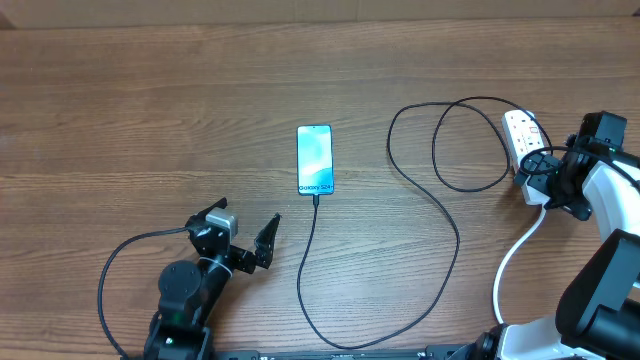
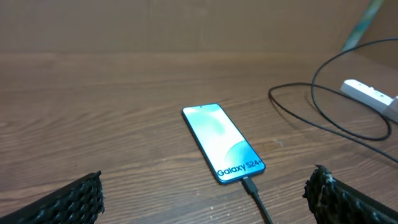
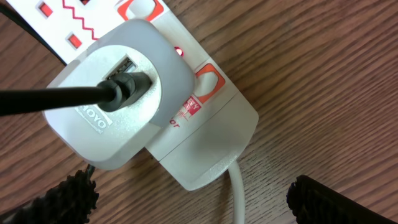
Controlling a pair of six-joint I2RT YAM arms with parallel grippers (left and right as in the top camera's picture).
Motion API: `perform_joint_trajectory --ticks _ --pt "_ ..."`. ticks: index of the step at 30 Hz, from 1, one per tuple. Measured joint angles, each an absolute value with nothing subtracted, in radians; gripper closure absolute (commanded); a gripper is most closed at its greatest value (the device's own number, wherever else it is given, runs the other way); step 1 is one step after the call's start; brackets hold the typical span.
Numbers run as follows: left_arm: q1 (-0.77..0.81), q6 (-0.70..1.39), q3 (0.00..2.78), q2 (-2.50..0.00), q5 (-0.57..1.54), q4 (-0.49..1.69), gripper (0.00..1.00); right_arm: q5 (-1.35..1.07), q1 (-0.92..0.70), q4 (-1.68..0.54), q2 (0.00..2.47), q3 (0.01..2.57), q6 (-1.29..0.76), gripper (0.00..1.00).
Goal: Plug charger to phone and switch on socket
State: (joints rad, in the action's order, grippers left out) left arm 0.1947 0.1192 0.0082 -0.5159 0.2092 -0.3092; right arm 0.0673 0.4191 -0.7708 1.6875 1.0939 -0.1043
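Socket (image 1: pixel 520 128) lies by the right edge of the table (image 1: pixel 120 120). Its long side points toward the far edge. The right gripper (image 1: pixel 545 178) hangs just over its near end, jaws wide open and holding nothing, so this arm is much nearer. The red switches (image 3: pixel 209 79) sit just ahead of it, beside the white plug block (image 3: pixel 118 106). The charger (image 1: pixel 440 250) looks plugged into the phone (image 1: pixel 314 160) in the middle of the table. The left gripper (image 1: pixel 245 228) is held up near the front edge, open and empty too.

Black left gripper (image 1: pixel 245 224), white-shelled right arm (image 1: pixel 615 185)
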Motion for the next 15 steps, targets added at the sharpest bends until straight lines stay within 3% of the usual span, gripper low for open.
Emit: perform_joint_trajectory --ticks 10,15 --pt "0.195 0.107 0.008 -0.207 0.113 0.033 0.0 0.067 0.419 -0.77 1.687 1.094 -0.104 0.0" --pt "0.186 0.101 0.008 -0.128 0.052 0.072 0.0 0.068 0.419 -0.77 1.687 1.094 -0.104 0.0"
